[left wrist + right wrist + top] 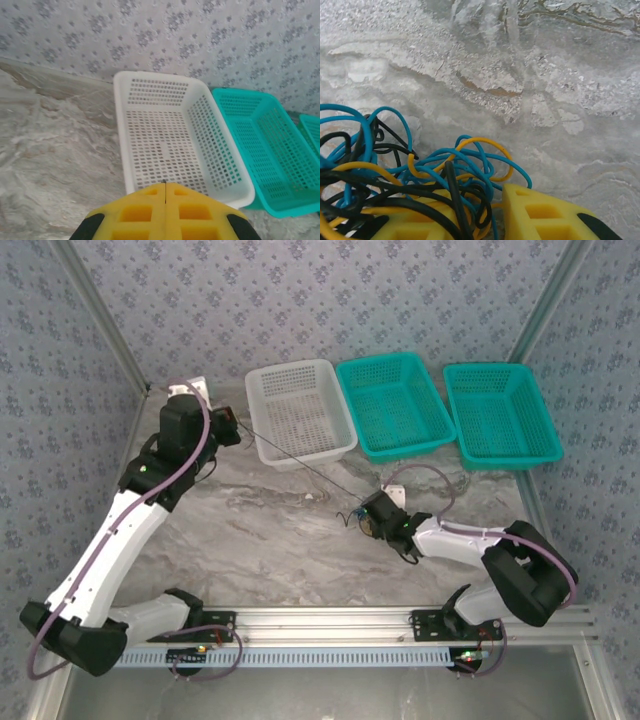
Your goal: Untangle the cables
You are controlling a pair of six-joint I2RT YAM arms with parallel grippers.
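Note:
The cables [420,175] lie as a tangle of blue [470,160], yellow [485,142] and black [451,185] wires on the marble table. My right gripper [487,200] is part open at this tangle, with wires draped over its left finger. From above, the right gripper [362,518] sits at mid-table. One black cable [300,465] runs taut from the tangle up-left to my left gripper [232,428]. The left gripper [165,184] is shut, and the thin black wire end is pinched between its yellow fingers.
A white basket [258,410] and two teal baskets [352,400] [455,405] stand in a row at the back of the table. The left gripper hovers just left of the white basket [118,125], with a teal basket [240,92] to its right. Patterned walls enclose the table.

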